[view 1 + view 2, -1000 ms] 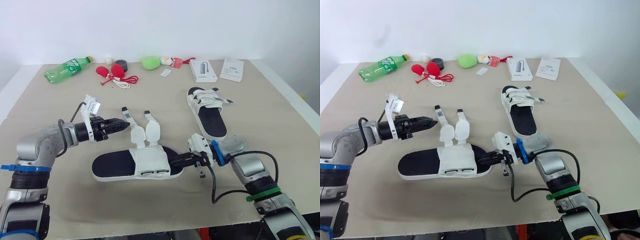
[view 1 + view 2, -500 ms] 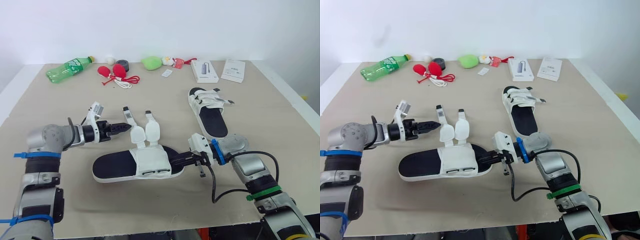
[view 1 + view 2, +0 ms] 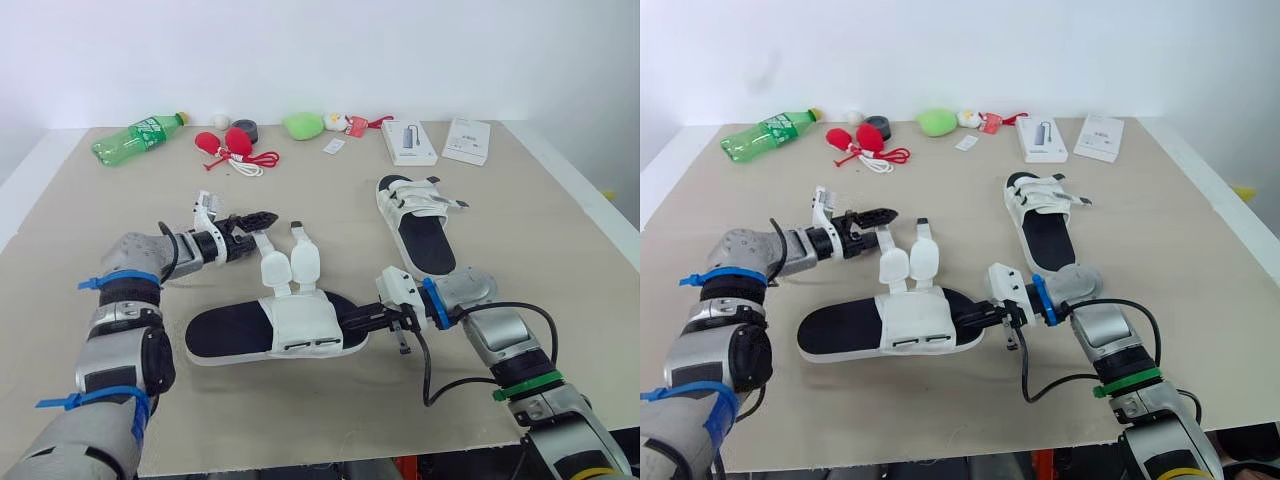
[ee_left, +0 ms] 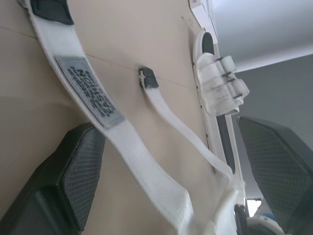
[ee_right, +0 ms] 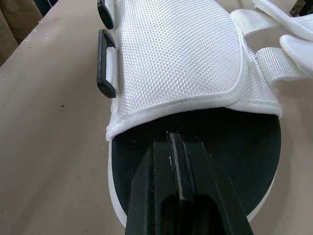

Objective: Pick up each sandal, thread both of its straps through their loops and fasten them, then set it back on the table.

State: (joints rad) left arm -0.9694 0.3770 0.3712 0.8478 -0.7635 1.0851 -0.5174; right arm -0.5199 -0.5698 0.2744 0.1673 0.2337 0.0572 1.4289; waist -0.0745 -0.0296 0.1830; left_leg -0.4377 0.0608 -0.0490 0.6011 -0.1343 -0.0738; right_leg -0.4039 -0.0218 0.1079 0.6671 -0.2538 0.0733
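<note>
The near sandal (image 3: pixel 270 325), white upper on a black footbed, lies flat on the table with both straps undone and trailing toward the far side. My left gripper (image 3: pixel 266 217) is open over the tip of the left strap (image 4: pixel 88 93), which passes between the fingers (image 4: pixel 66 181) in the left wrist view. The second strap (image 3: pixel 296 234) lies beside it. My right gripper (image 3: pixel 352 322) is shut, its tips resting on the footbed (image 5: pixel 234 147) just under the edge of the upper. The other sandal (image 3: pixel 415 222) lies farther right with its straps across the upper.
Along the far edge lie a green bottle (image 3: pixel 135 138), red balloon-like items with a white cord (image 3: pixel 228 146), a black roll (image 3: pixel 244 128), a green plush (image 3: pixel 300 124) and two white boxes (image 3: pixel 407 141) (image 3: pixel 465 138). The table's front edge is some way in front of the near sandal.
My left gripper has moved right and away from me, from beside the straps to the left strap's tip. The right gripper and both sandals have stayed put.
</note>
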